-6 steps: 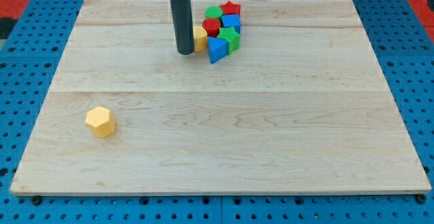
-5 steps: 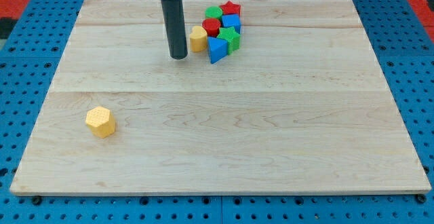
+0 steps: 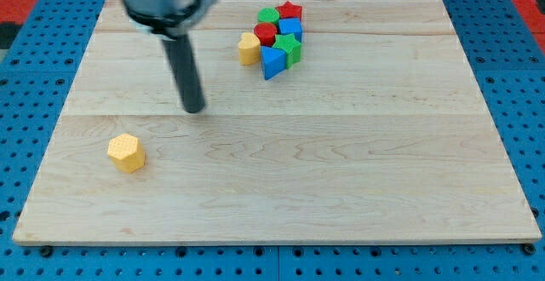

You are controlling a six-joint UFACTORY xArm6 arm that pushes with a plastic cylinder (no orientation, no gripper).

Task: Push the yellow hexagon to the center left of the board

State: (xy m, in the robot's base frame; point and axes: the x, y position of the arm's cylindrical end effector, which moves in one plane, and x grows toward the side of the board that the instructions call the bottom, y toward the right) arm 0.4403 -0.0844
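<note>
My tip (image 3: pixel 195 108) rests on bare wood of the bench (image 3: pixel 341 170), touching no block; the rod above it leans slightly toward the view's top left, where its collar blurs. There is no gripper on this arm, so I have nothing wide, narrow or holding to report. Taking my tip as the landmark, the yellow hexagon (image 3: pixel 126 153) sits well apart from it, toward the view's bottom left, near the bench's left edge and below its middle height. It lies flat with a hexagonal face up; from here it looks about as wide as it is long, so I cannot make out a long axis, though one corner seems to point toward the view's bottom left. Up and to the view's right of my tip, also well apart, is a tight cluster: a yellow block (image 3: pixel 248 48) with a rounded top is nearest, then a blue triangular block (image 3: pixel 272 61), a green star (image 3: pixel 289 49), a red cylinder (image 3: pixel 266 33), a blue block (image 3: pixel 291 27), a green block (image 3: pixel 269 14) and a red star (image 3: pixel 290 10).
</note>
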